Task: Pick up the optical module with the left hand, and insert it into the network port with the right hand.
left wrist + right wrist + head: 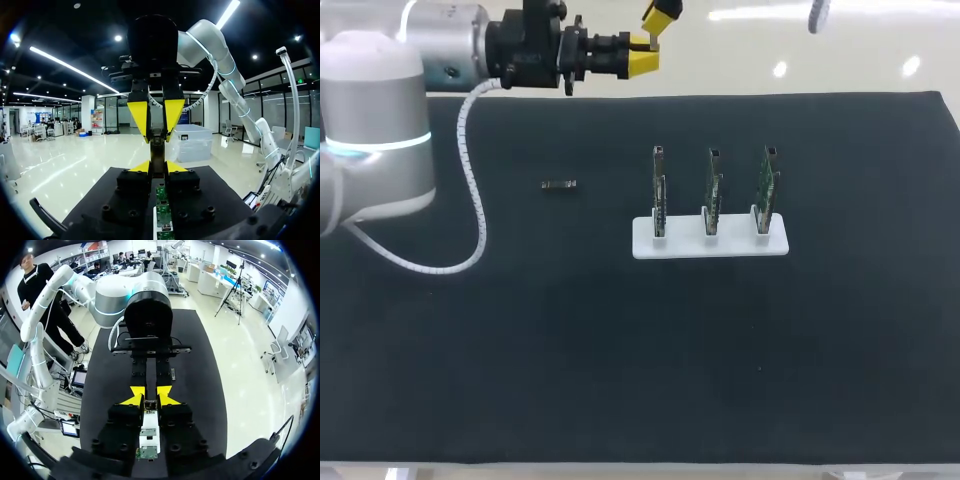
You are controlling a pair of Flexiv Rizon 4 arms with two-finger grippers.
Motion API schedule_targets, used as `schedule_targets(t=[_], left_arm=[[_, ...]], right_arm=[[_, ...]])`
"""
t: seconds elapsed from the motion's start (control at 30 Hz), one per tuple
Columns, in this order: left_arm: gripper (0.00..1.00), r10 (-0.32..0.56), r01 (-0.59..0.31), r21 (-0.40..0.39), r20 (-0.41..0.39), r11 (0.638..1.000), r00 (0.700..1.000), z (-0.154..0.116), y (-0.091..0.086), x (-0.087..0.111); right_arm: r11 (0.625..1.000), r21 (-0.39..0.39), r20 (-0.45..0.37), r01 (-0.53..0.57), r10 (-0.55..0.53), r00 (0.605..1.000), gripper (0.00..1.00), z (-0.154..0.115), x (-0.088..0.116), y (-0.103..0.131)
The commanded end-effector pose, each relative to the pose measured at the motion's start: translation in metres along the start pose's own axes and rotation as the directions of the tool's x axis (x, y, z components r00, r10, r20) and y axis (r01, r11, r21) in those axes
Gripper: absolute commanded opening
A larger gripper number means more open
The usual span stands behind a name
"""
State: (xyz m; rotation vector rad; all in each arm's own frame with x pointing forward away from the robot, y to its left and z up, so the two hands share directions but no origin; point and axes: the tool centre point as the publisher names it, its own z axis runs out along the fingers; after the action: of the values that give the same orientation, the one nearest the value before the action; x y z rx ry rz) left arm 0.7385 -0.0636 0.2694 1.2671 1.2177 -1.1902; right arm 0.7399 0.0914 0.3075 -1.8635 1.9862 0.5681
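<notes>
optical module (558, 185): lying flat on tabletop (620, 380); appearing small, light, rigid, slippery; gripping across its long sides seeming best. left end effector (157, 167), right end effector (150, 397): both sitting narrowed, holding a small part between them.

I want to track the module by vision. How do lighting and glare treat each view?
Head view: the black mat shows no glare, yet the dark optical module barely stands out on it; the white card holder is bright. Left wrist view: harsh ceiling strips, but the right gripper reads clearly. Right wrist view: even light, no hard shadows.
</notes>
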Motion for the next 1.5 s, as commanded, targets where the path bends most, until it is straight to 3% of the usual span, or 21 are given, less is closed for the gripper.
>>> schedule_targets(t=[0.03, 0.23, 0.27, 0.3, 0.73, 1.0, 1.2, 1.5], left_arm=[[0.0, 0.002, -0.002, -0.004, -0.003, 1.0, 1.0, 0.001, -0.003, 0.001], [0.0, 0.01, -0.01, 0.002, -0.016, 1.0, 1.0, 0.002, -0.002, -0.001], [0.44, 0.009, -0.009, -0.001, -0.022, 1.0, 1.0, 0.003, -0.002, -0.001], [1.0, 0.018, -0.018, 0.003, -0.021, 1.0, 1.0, 0.003, -0.002, -0.002], [1.0, 0.009, -0.009, 0.004, -0.024, 1.0, 1.0, 0.002, -0.001, -0.001], [1.0, -0.004, 0.002, -0.028, -0.05, 1.0, 0.999, -0.023, -0.005, 0.006], [1.0, -0.03, 0.02, -0.056, -0.178, 0.998, 0.984, -0.05, -0.013, 0.013], [1.0, -0.083, 0.046, -0.111, -0.361, 0.993, 0.929, -0.089, -0.029, 0.031]], right_arm=[[1.0, 0.004, 0.002, 0.0, 0.0, 1.0, 0.0, 0.001, 0.001, 0.0], [1.0, 0.004, 0.002, 0.0, 0.0, 1.0, 0.0, 0.001, 0.001, 0.0], [1.0, 0.004, 0.002, 0.0, 0.0, 1.0, 0.0, 0.001, 0.001, 0.0], [1.0, 0.004, 0.002, 0.0, 0.0, 1.0, 0.0, 0.001, 0.001, 0.0], [1.0, 0.004, 0.002, 0.0, 0.0, 1.0, 0.0, 0.001, 0.001, 0.0], [1.0, 0.004, 0.002, 0.0, 0.0, 1.0, 0.0, 0.001, 0.001, 0.0], [1.0, 0.004, 0.002, 0.0, 0.0, 1.0, 0.0, 0.001, 0.001, 0.0], [1.0, 0.004, 0.002, 0.0, 0.0, 1.0, 0.0, 0.001, 0.001, 0.0]])
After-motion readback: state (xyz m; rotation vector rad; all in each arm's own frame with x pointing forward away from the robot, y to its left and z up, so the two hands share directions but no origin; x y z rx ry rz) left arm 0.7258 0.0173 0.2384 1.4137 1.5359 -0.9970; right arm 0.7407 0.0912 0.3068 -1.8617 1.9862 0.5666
